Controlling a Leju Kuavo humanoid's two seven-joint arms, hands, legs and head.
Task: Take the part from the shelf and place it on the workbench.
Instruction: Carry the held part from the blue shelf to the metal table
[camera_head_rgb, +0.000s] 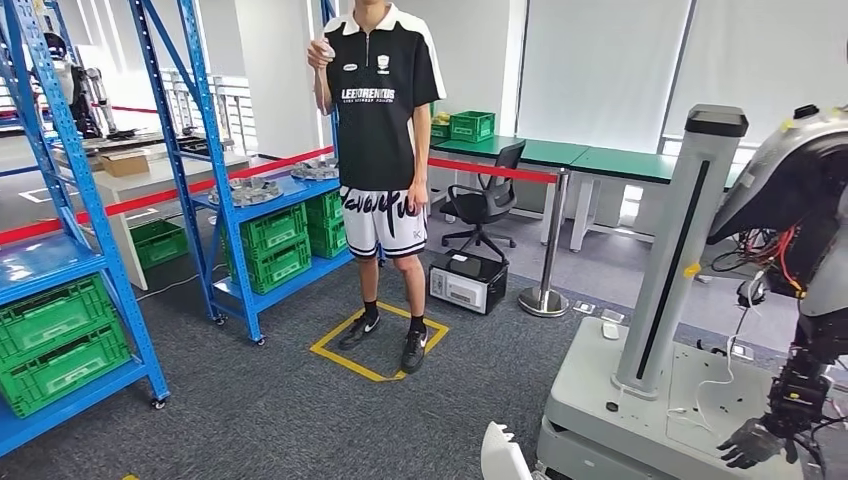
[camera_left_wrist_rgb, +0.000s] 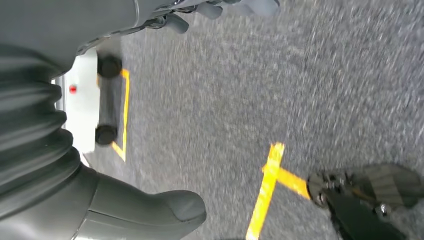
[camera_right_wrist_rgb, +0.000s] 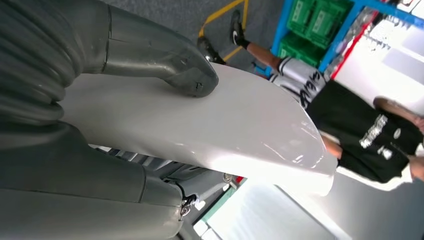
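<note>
Right hand (camera_right_wrist_rgb: 125, 100) held the part (camera_right_wrist_rgb: 240, 135), a smooth white curved panel. In the right wrist view the thumb (camera_right_wrist_rgb: 165, 62) lay pressed on its upper face and the other fingers were wrapped beneath, so the grip was closed on it. In the head view the white tip of that part (camera_head_rgb: 503, 455) poked up at the bottom edge of frame, just beside the grey wheeled base (camera_head_rgb: 600, 390).

Left hand (camera_left_wrist_rgb: 100, 210) hung over the carpet (camera_left_wrist_rgb: 250, 90); the thumb showed, with nothing seen in it, but I couldn't tell how far the fingers were spread. A second robot's dark hand (camera_head_rgb: 752, 440) hung over the far corner of that grey base.

Part looked off the shelf already; my read is that the carry to the workbench was the step in hand. No workbench top near the hands; green-topped tables (camera_head_rgb: 600, 160) sat well apart, behind a red barrier (camera_head_rgb: 490, 170).

Risks as I judge them:
- Panel is glossy and curved, held near one end. It could slip or rotate in the grip during a turn.
- Free end could clip the grey base or its column (camera_head_rgb: 680, 260) when swinging round.
- Person (camera_head_rgb: 385, 170) stood in a yellow floor square (camera_head_rgb: 380, 345) near the blue shelf (camera_head_rgb: 235, 200), within possible sweep of the panel.
</note>
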